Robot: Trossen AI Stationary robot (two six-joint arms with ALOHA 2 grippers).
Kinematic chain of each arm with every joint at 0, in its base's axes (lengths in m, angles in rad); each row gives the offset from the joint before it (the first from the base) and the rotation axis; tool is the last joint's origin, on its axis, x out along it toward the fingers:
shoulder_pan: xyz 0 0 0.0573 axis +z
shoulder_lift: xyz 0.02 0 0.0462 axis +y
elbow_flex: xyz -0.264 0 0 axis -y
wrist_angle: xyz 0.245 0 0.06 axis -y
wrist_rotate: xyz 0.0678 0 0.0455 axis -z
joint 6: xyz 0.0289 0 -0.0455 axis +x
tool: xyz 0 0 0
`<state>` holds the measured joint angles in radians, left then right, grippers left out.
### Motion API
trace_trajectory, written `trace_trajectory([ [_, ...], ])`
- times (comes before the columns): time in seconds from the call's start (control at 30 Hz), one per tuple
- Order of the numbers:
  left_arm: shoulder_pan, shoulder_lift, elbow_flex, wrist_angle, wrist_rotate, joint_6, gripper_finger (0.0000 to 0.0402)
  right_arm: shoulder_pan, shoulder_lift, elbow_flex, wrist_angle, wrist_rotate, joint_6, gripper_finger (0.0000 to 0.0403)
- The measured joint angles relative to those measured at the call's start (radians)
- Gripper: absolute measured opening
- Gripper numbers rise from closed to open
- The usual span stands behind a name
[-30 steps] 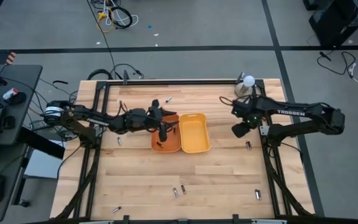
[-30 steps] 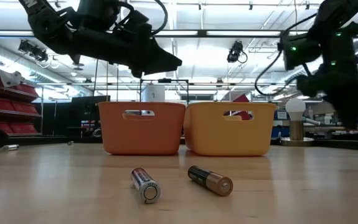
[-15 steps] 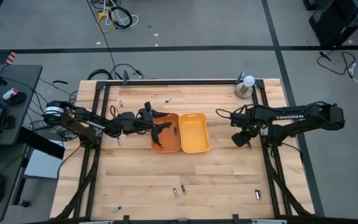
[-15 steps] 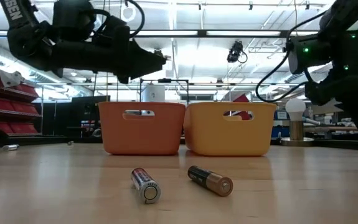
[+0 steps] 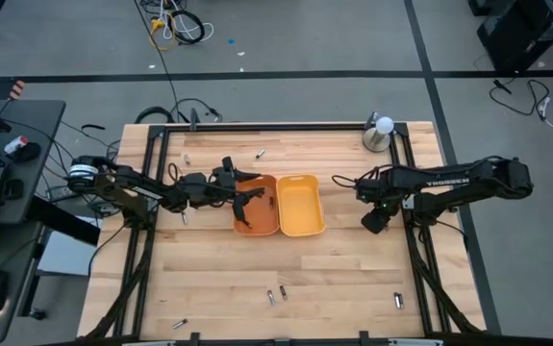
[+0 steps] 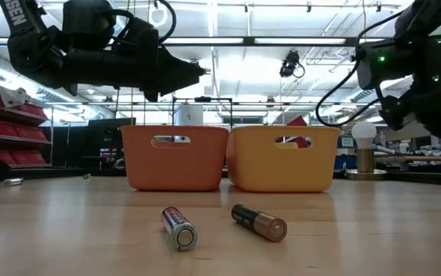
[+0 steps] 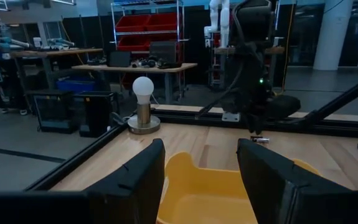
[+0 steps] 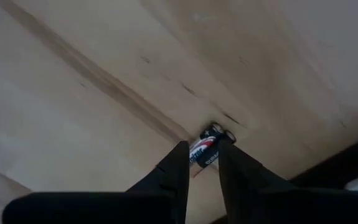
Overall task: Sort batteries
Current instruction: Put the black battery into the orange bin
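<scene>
Batteries are lying scattered on the table (image 5: pixel 353 288) — two batteries are sitting just beyond the right gripper (image 8: pixel 202 163) fingers at centre right, not gripped yet. Left gripper (image 7: pixel 200 168) is hovering open over the orange tray (image 5: pixel 257 216), centre frame.

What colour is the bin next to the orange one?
Yellow. The yellow bin touches the orange bin, clearest in the high view.

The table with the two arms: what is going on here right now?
Batteries are being sorted into an orange tray and a yellow tray. The right gripper is down at the table's right side with its fingers just above two batteries. The left gripper hangs open over the trays, holding nothing. Loose batteries lie elsewhere on the table.
</scene>
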<state>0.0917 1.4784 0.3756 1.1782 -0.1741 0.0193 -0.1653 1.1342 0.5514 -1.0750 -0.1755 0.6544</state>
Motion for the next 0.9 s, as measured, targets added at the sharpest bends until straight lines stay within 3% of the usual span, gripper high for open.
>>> trace_trajectory([
  [0.37, 0.000, 0.000, 0.000, 0.000, -0.001, 0.002, 0.0198, 0.062, 0.121, 0.000, 0.002, 0.036, 0.113, 0.0028],
  [0.7, 0.000, 0.000, 0.000, -0.002, -0.004, 0.022, 0.0198, 0.091, 0.218, 0.004, 0.019, 0.035, 0.139, 0.0026],
  [0.9, 0.000, 0.000, 0.000, -0.002, -0.006, 0.025, 0.0198, 0.092, 0.210, 0.039, 0.065, 0.024, 0.136, 0.0026],
])
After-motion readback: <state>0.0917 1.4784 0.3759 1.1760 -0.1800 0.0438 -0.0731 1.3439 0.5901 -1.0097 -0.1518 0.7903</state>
